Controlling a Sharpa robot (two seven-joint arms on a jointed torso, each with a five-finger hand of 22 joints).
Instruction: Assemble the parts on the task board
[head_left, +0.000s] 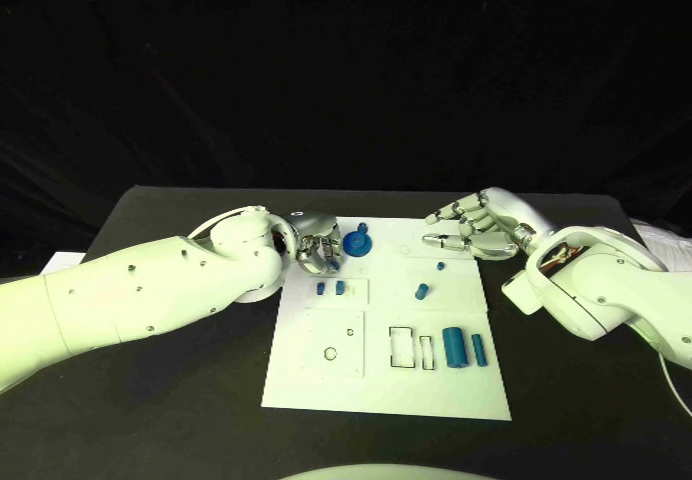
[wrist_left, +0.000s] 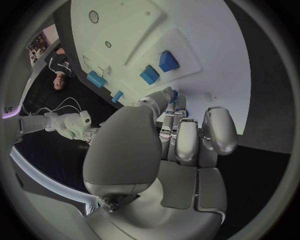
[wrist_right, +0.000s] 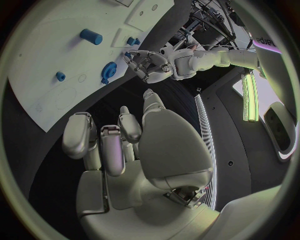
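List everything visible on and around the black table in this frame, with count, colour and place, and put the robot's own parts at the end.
Black table: one, black, under everything.
White task board plate: one, white, middle of the table.
Blue gear-shaped part: one, blue, far end of the board, beside the left hand.
Small blue block parts: two, blue, side by side on the board's left half.
Small blue peg: one, blue, mid-board.
Tiny blue stud: one, blue, beyond the peg.
Blue cylinders: two, blue, thicker and thinner, board's right near side.
Left hand: one, silver, at the board's far left corner; it appears to hold a small blue piece.
Right hand: one, silver, fingers curled, over the far right corner.
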